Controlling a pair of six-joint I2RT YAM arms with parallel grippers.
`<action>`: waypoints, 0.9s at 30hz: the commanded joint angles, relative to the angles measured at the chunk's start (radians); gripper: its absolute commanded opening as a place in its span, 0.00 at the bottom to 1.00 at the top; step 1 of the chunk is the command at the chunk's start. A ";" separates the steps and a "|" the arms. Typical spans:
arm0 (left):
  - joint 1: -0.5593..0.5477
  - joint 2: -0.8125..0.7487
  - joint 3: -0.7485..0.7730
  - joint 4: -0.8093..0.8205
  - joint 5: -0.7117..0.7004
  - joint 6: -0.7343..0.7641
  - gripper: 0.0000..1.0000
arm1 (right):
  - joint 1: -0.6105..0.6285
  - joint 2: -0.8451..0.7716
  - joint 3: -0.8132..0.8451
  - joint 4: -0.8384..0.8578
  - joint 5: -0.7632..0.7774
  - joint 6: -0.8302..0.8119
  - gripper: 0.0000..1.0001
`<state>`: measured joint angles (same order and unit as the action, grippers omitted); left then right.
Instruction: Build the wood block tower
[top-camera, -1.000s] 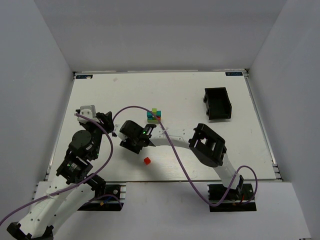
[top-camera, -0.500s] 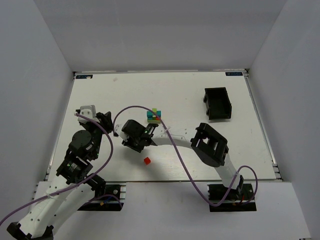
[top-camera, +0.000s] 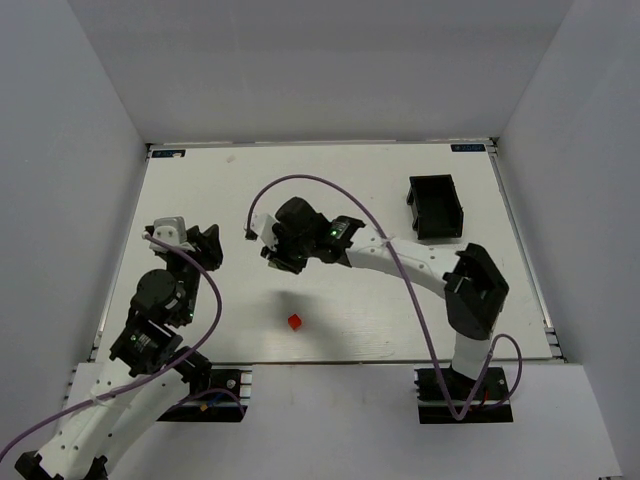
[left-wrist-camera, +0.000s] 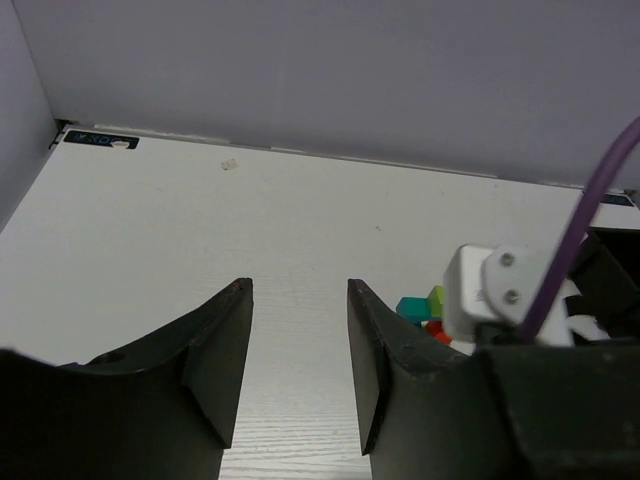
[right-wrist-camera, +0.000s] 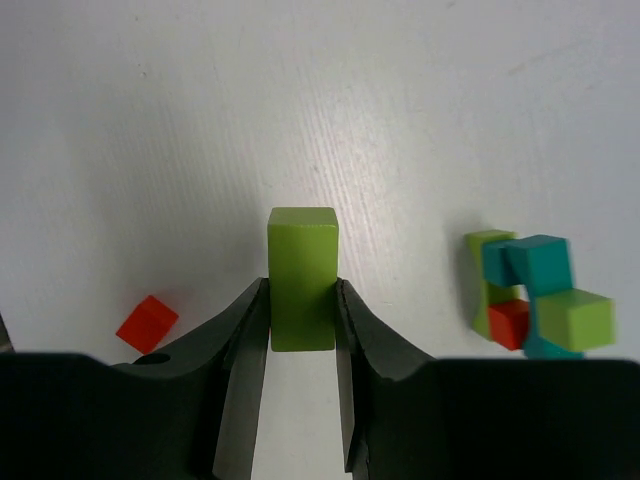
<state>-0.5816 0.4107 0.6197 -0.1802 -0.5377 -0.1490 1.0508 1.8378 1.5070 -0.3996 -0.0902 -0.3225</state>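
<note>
Two arms, right arm (top-camera: 400, 262) stretched to frame centre, lime-green block (right-wrist-camera: 302, 262) clasped by right gripper (right-wrist-camera: 301, 287), left gripper (left-wrist-camera: 298, 292) parted, empty.

Left gripper (left-wrist-camera: 298, 300), jaws parted, white table (left-wrist-camera: 200, 210) showing between them. To the gripper's right, a white housing (left-wrist-camera: 480, 295) carrying a purple cable (left-wrist-camera: 585, 215) partly hides the wood block tower (left-wrist-camera: 418, 308), of which teal, lime-green and red faces show. Beyond the gripper, a grey wall (left-wrist-camera: 320, 70).
</note>
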 joint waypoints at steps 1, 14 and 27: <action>0.006 -0.015 -0.009 0.025 0.018 0.012 0.52 | -0.027 -0.086 -0.002 -0.028 -0.056 -0.099 0.00; 0.006 -0.015 -0.009 0.025 0.054 0.022 0.52 | -0.178 -0.020 0.200 -0.244 -0.072 -0.417 0.00; 0.006 0.013 -0.009 0.025 0.100 0.022 0.52 | -0.310 0.236 0.610 -0.545 -0.235 -0.581 0.00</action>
<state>-0.5816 0.4107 0.6155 -0.1707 -0.4660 -0.1349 0.7654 2.0483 2.0235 -0.8455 -0.2630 -0.8516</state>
